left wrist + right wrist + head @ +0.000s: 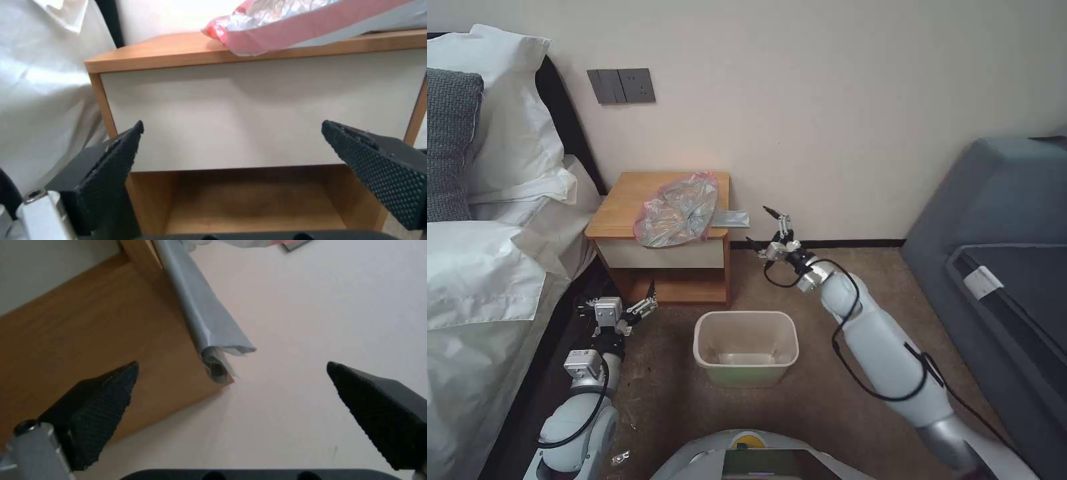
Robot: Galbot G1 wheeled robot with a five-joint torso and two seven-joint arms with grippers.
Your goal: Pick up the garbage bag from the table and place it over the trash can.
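Garbage bag on the bench, both tools spread wide and empty.

Head view: the garbage bag (677, 212) lay on the bench (620, 207), overhanging its near edge; the trash can (746, 347) stood on the floor nearer. The right tool (767, 230) hovered right of the bench, the left tool (617, 303) low at its near left.
Left wrist view: the fingers (111, 166) gaped before the drawer front.
Right wrist view: the fingers (95, 406) gaped near the bag's grey strip (200, 306).

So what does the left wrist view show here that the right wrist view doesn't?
Left wrist view alone: the table's white drawer front, its open lower shelf, white bedding, and the open left gripper low in front of the drawer. Right wrist view alone: the grey folded strip hanging past the table's edge, with the open right gripper aimed at it. Both share the table and the garbage bag on it.
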